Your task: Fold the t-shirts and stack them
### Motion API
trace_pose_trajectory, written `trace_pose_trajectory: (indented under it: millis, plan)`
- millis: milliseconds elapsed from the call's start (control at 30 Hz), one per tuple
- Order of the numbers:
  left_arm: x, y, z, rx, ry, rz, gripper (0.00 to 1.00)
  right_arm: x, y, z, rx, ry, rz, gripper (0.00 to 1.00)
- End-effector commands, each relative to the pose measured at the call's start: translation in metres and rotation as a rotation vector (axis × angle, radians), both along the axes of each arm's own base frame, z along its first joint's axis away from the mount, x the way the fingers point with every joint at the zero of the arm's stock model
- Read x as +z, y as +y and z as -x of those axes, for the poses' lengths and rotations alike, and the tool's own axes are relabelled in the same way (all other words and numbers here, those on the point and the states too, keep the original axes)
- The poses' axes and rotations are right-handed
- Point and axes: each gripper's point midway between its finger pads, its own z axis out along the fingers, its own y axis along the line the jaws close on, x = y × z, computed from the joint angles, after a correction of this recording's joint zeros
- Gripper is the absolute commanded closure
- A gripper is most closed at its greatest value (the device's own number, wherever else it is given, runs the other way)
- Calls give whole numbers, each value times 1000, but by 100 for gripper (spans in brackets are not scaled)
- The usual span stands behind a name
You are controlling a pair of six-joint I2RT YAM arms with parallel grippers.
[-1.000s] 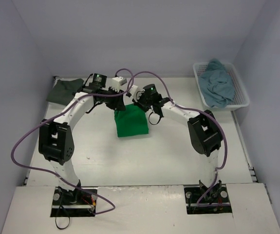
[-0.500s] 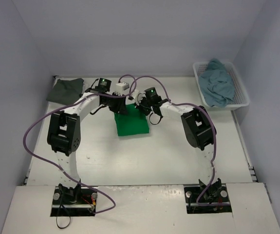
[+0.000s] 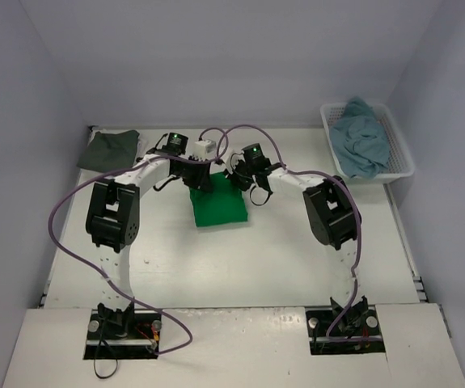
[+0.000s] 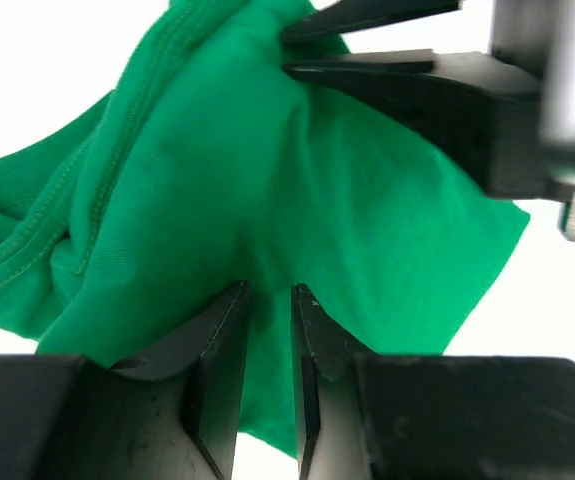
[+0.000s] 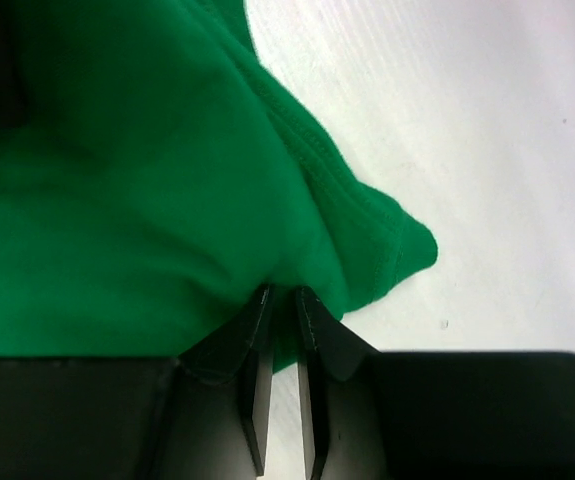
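Note:
A green t-shirt (image 3: 219, 207) lies folded in a small rectangle at the middle of the table. My left gripper (image 3: 200, 179) is at its far left corner, shut on the green cloth (image 4: 267, 200). My right gripper (image 3: 241, 179) is at its far right corner, shut on the cloth near the hem (image 5: 167, 200). The two grippers are close together, and the right one's fingers (image 4: 387, 70) show in the left wrist view. A dark grey folded shirt (image 3: 107, 149) lies at the far left. A blue-grey shirt (image 3: 360, 137) is bunched in the basket.
A white basket (image 3: 398, 153) stands at the far right by the wall. Purple cables loop over both arms. The walls close in on the left, back and right. White table surface (image 3: 240, 259) lies in front of the green shirt.
Both grippers have moved down at the far edge of the green shirt. The shirt lies much as it did before.

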Motion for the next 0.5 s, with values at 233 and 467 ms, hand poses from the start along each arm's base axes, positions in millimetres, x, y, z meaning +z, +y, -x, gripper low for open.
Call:
trace_pose_trajectory:
  millis: [233,467]
  plan:
    - [41,-11,-19,-21,-144,28,82,108,-6,23,13,-100,-106,86]
    - [50,-14,-16,-27,-164,9,82,128,-4,30,35,-105,-128,90]
